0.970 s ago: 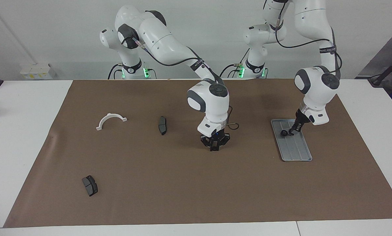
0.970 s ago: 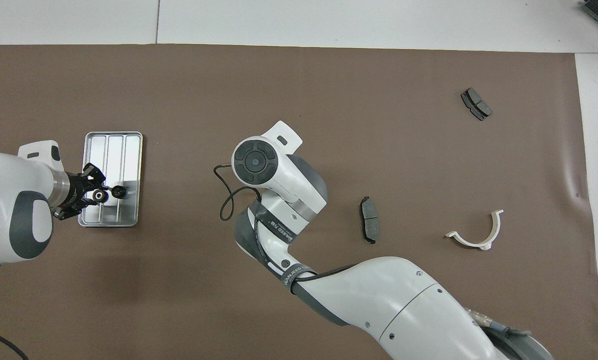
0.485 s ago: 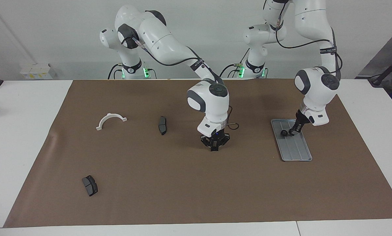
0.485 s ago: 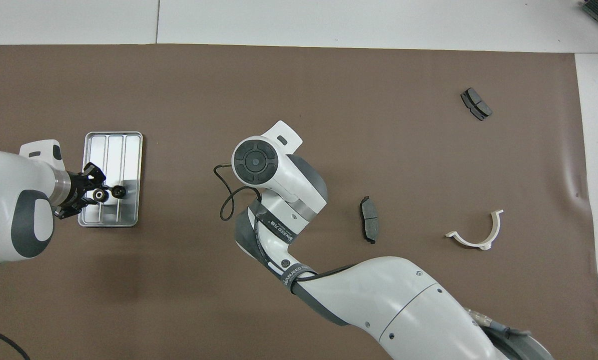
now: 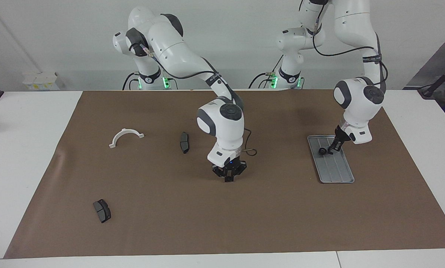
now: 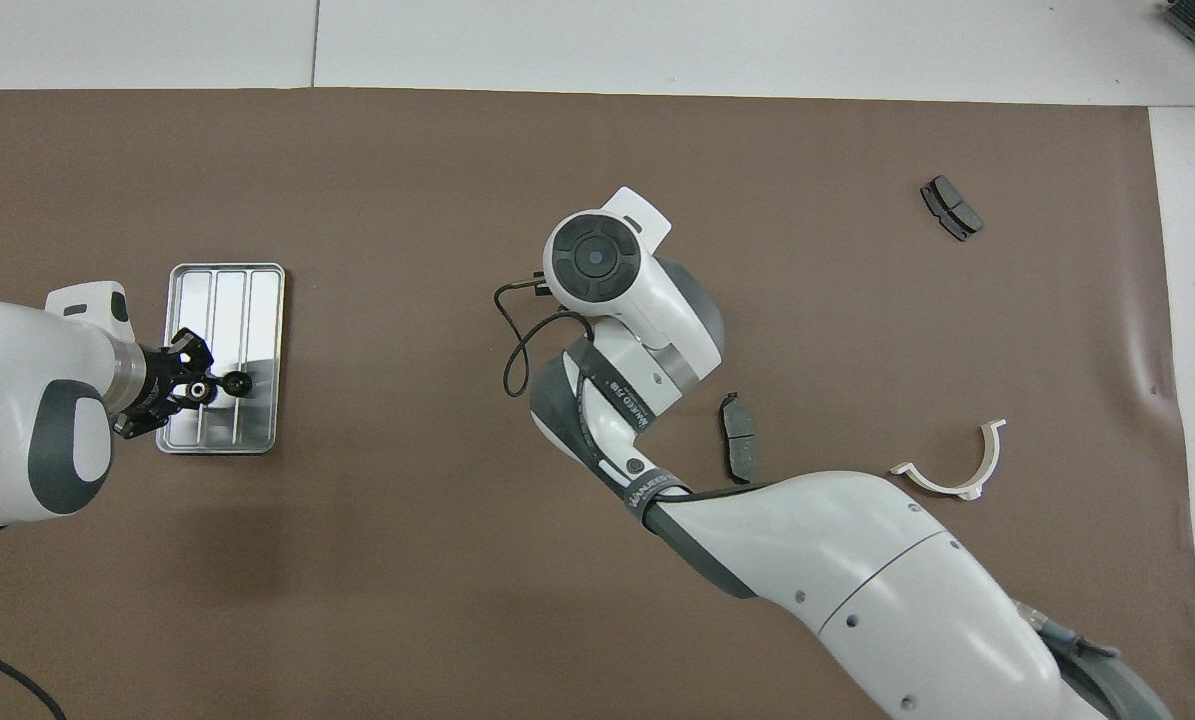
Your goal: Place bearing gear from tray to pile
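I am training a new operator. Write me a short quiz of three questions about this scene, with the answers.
1. True or false: the small black round gear is in the flat silver-grey ridged metal tray, at its end nearer to the robots.
2. Which is over the tray? A. left end effector B. right end effector
3. How many dark grey brake pads lie on the brown mat?

Key: 1. True. 2. A; the right end effector hangs partly open over the bare mat. 3. Two.
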Motion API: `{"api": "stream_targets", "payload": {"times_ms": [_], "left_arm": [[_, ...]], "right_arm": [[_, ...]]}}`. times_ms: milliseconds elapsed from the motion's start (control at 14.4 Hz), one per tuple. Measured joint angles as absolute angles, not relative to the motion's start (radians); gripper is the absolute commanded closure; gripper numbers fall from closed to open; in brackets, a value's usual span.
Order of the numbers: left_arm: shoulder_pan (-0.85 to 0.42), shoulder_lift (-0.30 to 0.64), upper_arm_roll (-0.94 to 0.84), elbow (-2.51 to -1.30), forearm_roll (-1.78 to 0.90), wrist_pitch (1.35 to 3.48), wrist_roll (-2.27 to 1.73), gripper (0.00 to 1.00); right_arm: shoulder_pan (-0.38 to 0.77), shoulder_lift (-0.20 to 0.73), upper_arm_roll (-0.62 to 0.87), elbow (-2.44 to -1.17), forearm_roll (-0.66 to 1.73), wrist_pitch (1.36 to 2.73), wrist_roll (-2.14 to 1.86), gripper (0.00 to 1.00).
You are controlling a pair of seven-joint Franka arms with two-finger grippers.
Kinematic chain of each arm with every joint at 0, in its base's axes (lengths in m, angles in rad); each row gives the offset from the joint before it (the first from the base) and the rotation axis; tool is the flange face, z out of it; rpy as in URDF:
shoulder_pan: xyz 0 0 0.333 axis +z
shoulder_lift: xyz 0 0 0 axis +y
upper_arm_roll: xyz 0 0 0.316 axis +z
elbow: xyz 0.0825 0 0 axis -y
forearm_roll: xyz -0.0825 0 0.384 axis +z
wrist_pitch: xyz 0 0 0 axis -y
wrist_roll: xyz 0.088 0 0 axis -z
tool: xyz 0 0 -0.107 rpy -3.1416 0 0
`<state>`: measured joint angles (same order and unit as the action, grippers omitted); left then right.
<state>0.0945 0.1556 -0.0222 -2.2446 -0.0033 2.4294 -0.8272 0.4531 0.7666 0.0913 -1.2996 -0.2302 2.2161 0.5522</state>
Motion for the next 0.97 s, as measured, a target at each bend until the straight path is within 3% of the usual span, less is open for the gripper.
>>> {"api": "stream_targets", "payload": {"times_ms": [208, 554, 970], "left_arm": [[0.094, 0.156, -0.024, -2.221, -0.002, 2.41, -0.826, 1.0], [0.058, 0.154, -0.039, -2.033, 0.026, 2.255, -0.814, 1.0], [-0.189, 0.159, -0.056, -1.979, 0.026, 2.249, -0.811, 1.0]], "right_arm": [[0.353, 0.741, 0.091, -1.298, -0.22, 2.142, 0.395, 1.0], [0.153, 0.727, 0.093, -1.309, -0.203, 2.071, 0.153, 1.0], [0.001, 0.699, 0.093, -1.385, -0.162, 2.067, 0.01, 1.0]]}}
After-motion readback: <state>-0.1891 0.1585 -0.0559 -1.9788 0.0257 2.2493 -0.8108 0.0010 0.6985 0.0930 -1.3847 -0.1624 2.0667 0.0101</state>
